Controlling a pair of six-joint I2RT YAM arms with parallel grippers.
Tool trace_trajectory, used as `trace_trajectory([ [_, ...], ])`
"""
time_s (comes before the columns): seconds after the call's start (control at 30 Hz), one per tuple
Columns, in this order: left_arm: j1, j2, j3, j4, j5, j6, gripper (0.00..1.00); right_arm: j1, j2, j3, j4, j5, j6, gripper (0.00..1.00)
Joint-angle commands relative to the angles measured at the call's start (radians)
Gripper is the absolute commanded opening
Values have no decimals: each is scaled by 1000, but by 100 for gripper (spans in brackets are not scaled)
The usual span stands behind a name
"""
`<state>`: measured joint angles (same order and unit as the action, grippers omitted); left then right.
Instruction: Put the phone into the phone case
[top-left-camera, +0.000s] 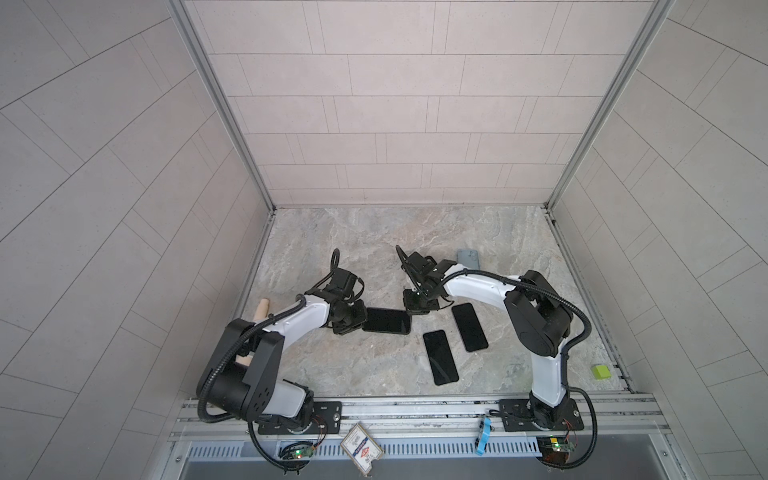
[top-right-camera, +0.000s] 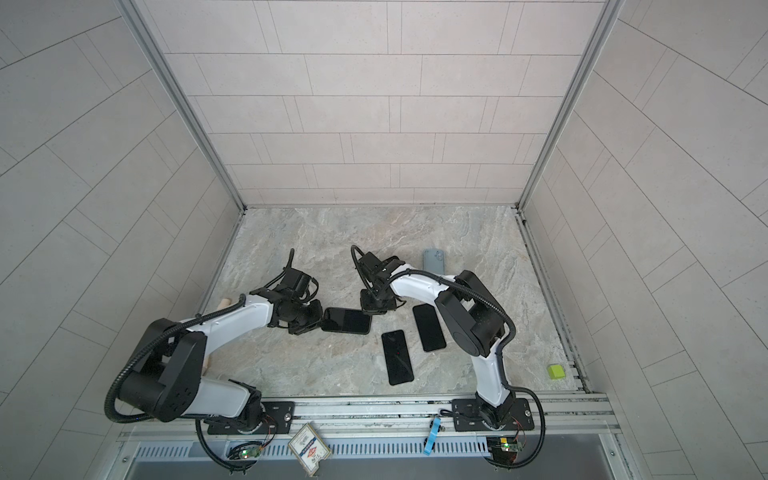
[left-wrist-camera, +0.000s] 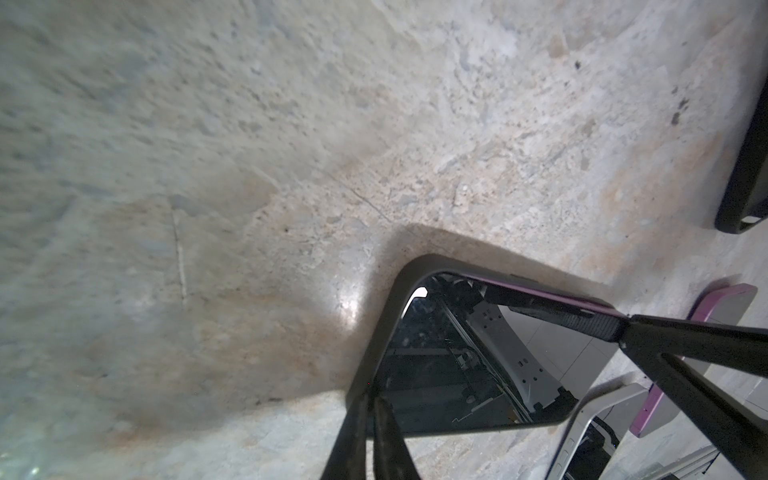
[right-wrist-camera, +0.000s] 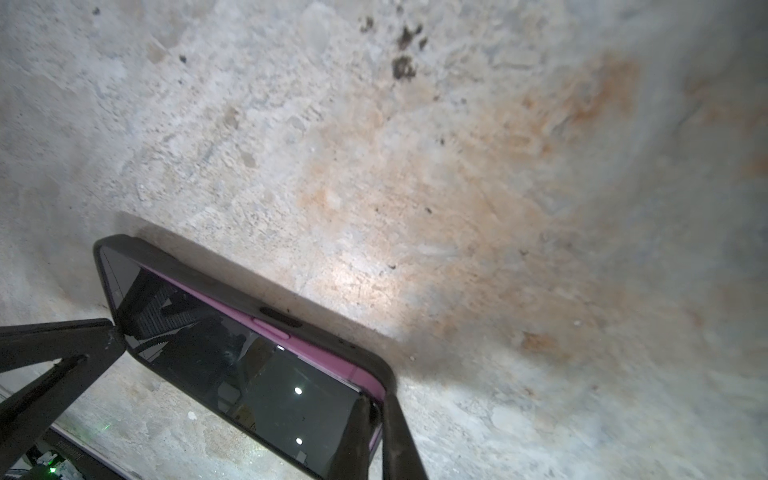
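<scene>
The phone (right-wrist-camera: 249, 374), black-screened with a purple edge, lies partly seated in the black phone case (right-wrist-camera: 232, 291) on the marble table. The purple edge still shows above the case wall along one long side. In both top views the pair (top-left-camera: 386, 321) (top-right-camera: 347, 321) lies flat between my grippers. My left gripper (left-wrist-camera: 372, 395) (top-left-camera: 360, 323) is shut on the case rim (left-wrist-camera: 386, 299) at the left end. At the opposite corner my right gripper (right-wrist-camera: 380, 405) (top-left-camera: 411, 309) is shut on the case, one finger over the screen, one outside the wall.
Two more dark phones (top-left-camera: 440, 357) (top-left-camera: 469, 327) lie face up just right of the pair. A grey-blue case (top-left-camera: 468, 258) lies farther back. A green block (top-left-camera: 601, 371) sits by the right rail, a wooden piece (top-left-camera: 262, 309) at the left edge.
</scene>
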<state>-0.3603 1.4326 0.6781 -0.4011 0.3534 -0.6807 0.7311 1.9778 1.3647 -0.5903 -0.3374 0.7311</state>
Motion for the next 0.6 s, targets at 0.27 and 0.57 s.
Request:
trace_trajectory([
  [0.27,-9,39,-22,27,2,-5,12,88,155,-67,7,8,43,10],
  [0.57,-11,41,-23,28,0,-5,12,105,180,-67,14,9,53,10],
])
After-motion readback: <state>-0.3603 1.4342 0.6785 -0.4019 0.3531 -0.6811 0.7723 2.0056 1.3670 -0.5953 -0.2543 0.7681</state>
